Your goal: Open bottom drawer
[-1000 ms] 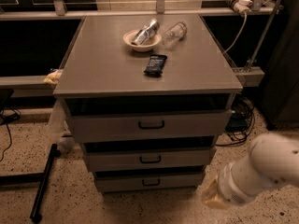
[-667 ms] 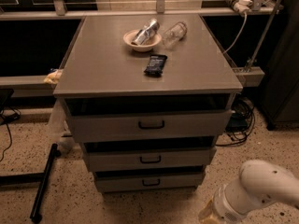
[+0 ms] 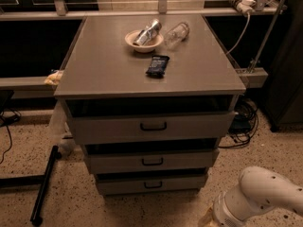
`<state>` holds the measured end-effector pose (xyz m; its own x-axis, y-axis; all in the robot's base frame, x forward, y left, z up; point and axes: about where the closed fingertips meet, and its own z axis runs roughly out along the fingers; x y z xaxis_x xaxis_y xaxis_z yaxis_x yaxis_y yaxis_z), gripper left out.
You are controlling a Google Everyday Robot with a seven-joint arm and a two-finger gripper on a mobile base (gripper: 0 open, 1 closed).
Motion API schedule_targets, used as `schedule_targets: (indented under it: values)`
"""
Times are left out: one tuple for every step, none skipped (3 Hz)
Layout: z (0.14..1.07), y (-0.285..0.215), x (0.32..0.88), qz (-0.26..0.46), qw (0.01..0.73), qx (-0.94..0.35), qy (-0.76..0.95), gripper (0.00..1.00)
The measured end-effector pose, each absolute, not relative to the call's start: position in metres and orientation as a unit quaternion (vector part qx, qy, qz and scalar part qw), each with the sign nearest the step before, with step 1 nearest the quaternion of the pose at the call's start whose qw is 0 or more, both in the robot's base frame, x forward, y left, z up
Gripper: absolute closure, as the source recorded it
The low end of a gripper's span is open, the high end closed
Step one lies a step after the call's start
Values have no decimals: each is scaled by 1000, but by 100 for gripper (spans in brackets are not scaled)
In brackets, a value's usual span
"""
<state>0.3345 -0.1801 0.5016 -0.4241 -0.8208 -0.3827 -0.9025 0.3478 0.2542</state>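
Observation:
The grey cabinet has three drawer fronts. The bottom drawer (image 3: 151, 184) is the lowest and smallest front, with a small black bracket handle (image 3: 153, 185) at its centre. It looks shut, flush under the middle drawer (image 3: 151, 161). The top drawer (image 3: 152, 126) is the widest. My white arm (image 3: 255, 200) enters at the bottom right, low over the floor and to the right of the bottom drawer. The gripper itself is at the picture's bottom edge and partly out of view.
On the cabinet top (image 3: 104, 65) stand a bowl with a crushed can (image 3: 144, 37), a clear bottle lying down (image 3: 177, 33) and a dark packet (image 3: 157, 65). Cables (image 3: 244, 122) lie at the right of the cabinet. A black bar (image 3: 43, 183) lies on the speckled floor at the left.
My arm has dropped lower and a little further to the left. The drawers and the things on top have not moved.

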Motion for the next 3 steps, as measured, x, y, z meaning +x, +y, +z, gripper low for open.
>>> schedule_targets:
  values:
    - [464,-184,351,211,130,-538,806,100]
    - [409,-197,409,191,193,-567,778,100]
    - [333,-195,463,216,242,-589,740,100]
